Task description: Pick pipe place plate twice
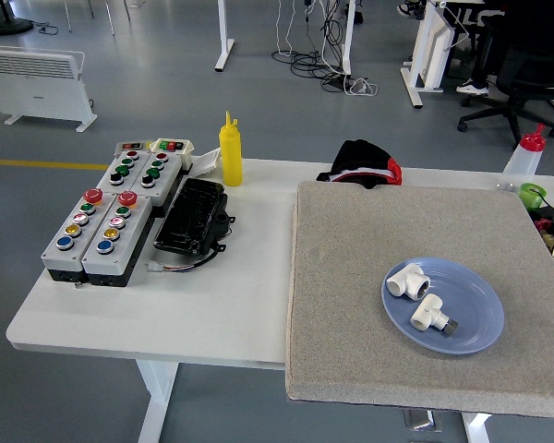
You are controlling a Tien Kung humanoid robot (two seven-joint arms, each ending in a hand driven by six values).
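Head view: no robot hand in frame, neither left nor right, so can't tell how open either is or whether anything is held. No hand to reference places from, so positions are given against the plate.

Both pipe fittings sit on the blue plate (466,332): white elbow fitting (407,281) toward its far-left part, white fitting with dark end (431,317) just beside it, nearer the camera. They look close to touching; contact unclear. Both placed = task looks done, which likely explains the arms being clear of the scene.

Plate sits on a grey felt mat (351,277) covering the right part of the white tabletop (231,305); presumably there for grip and to stop parts rolling.

Left of mat: push-button control boxes (102,231), black device (192,217), yellow squeeze bottle (230,152). Black-red cloth (362,161) at the far edge.

Room: grey floor, white heater (39,85), office chair (517,74), cables.
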